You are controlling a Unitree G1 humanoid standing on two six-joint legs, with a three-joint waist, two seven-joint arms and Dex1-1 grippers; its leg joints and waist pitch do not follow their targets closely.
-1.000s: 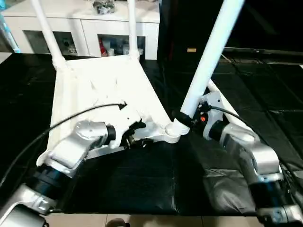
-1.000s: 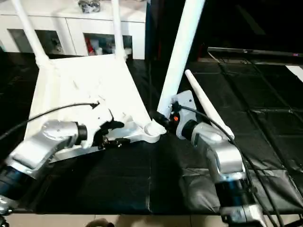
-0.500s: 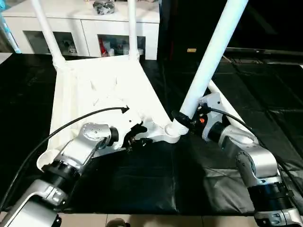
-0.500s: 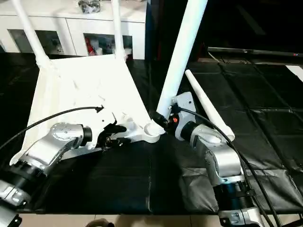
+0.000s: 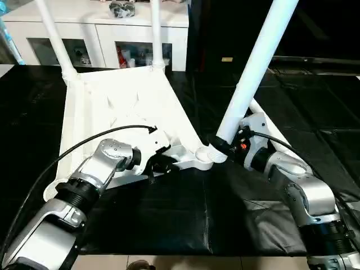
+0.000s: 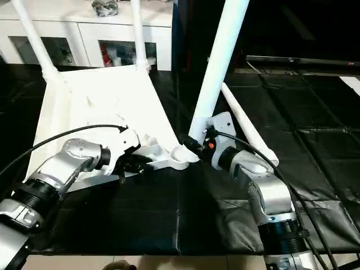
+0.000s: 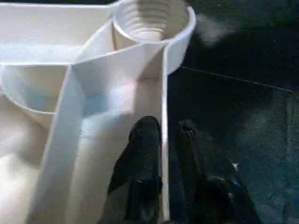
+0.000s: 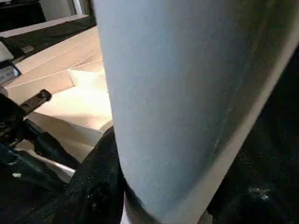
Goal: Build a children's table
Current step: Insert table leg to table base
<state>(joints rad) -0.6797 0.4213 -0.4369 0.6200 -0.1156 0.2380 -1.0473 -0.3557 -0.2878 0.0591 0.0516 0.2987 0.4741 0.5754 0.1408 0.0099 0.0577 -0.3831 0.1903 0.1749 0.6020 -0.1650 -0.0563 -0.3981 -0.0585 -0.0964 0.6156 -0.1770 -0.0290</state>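
My left wrist view showed what the head views did not: my left pincer [image 7: 162, 135] nearly closed astride the thin near rim of the upturned table top [image 5: 121, 104], beside the ribbed corner socket [image 7: 149, 21]. My right pincer [image 5: 220, 144] gripped the leg [image 5: 253, 64] near its base; its fingers were mostly hidden. The leg leaned up and away, its top cut off.

Black sheet-covered table [image 5: 169, 219] carries the parts. White tabletop [image 5: 121, 104] lies upside down at ten o'clock, ribbed underside up. Loose tapered white leg [image 6: 247, 126] lies at two o'clock.
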